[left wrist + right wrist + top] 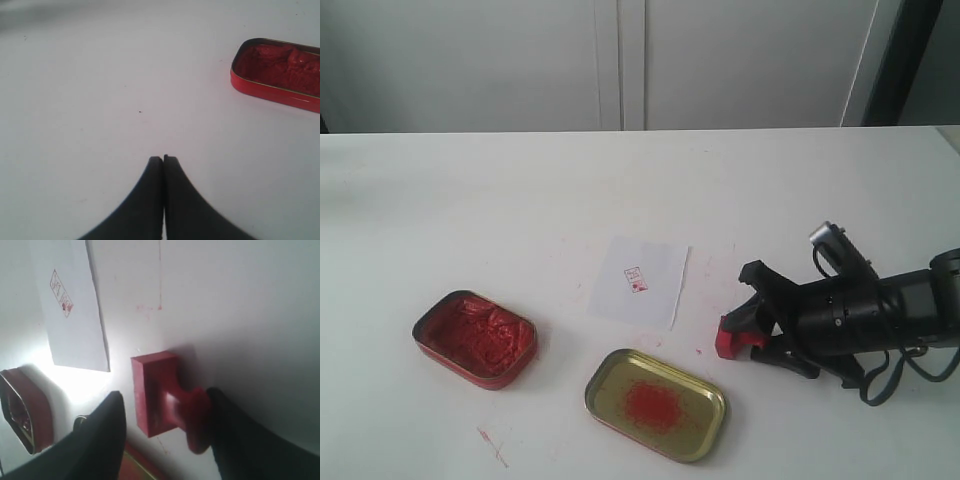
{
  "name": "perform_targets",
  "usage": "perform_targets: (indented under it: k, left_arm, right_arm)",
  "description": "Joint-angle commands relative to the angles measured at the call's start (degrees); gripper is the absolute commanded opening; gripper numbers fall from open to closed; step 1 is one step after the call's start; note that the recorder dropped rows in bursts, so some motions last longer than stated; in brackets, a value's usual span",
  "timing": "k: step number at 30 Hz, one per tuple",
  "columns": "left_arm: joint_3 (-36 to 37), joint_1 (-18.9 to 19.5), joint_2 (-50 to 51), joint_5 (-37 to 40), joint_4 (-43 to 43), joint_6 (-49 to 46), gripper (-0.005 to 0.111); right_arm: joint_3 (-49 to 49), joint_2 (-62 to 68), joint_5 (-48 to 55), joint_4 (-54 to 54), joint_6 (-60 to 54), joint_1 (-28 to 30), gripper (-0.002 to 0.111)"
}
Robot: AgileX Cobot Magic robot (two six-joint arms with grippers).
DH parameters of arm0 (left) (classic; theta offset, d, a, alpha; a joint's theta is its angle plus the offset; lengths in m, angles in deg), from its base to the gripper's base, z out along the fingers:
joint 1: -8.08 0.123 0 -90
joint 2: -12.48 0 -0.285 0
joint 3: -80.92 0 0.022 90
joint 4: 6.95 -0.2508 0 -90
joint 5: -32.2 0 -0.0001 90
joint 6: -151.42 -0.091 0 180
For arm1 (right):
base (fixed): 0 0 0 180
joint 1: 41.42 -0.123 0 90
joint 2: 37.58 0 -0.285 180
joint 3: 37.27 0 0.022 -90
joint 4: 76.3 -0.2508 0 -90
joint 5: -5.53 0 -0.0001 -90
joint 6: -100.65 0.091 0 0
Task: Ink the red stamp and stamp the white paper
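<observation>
The red stamp [730, 340] lies on its side on the table, just right of the white paper [640, 280], which carries a small red mark. My right gripper [752, 322] is open around it. In the right wrist view the stamp [160, 395] sits between the fingers of the gripper [165, 402]. One finger [225, 420] is against the knob. The other finger [105, 425] stands apart from the square base. The paper [75, 305] lies beyond the stamp. My left gripper [163, 159] is shut and empty over bare table, outside the exterior view.
An oval tin of red paste [475, 338] [277, 72] sits at the left. A gold lid with a red smear [655, 403] lies near the front, left of the right arm. A gold-rimmed tin [22, 410] shows beside the right gripper's finger.
</observation>
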Motion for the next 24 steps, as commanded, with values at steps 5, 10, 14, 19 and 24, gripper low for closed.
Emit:
perform_targets:
  k: [5,10,14,19,24]
  left_arm:
    - [0.58,0.12,-0.27,0.40,0.03,0.01,0.000]
    - [0.58,0.12,-0.27,0.40,0.03,0.01,0.000]
    - [0.58,0.12,-0.27,0.40,0.03,0.01,0.000]
    - [0.58,0.12,-0.27,0.40,0.03,0.01,0.000]
    - [0.58,0.12,-0.27,0.40,0.03,0.01,0.000]
  right_arm:
    - [-0.32,-2.76,-7.91,7.38,-0.65,0.05,0.048]
    - [-0.32,-3.70,-8.81,9.27,-0.65,0.05,0.048]
    - [-0.32,-4.46,-8.96,9.66,-0.65,0.05,0.048]
    - [-0.32,-5.81,-9.65,9.75,-1.64,0.05,0.048]
    - [-0.32,-8.05,-9.65,12.23,-2.48,0.05,0.044]
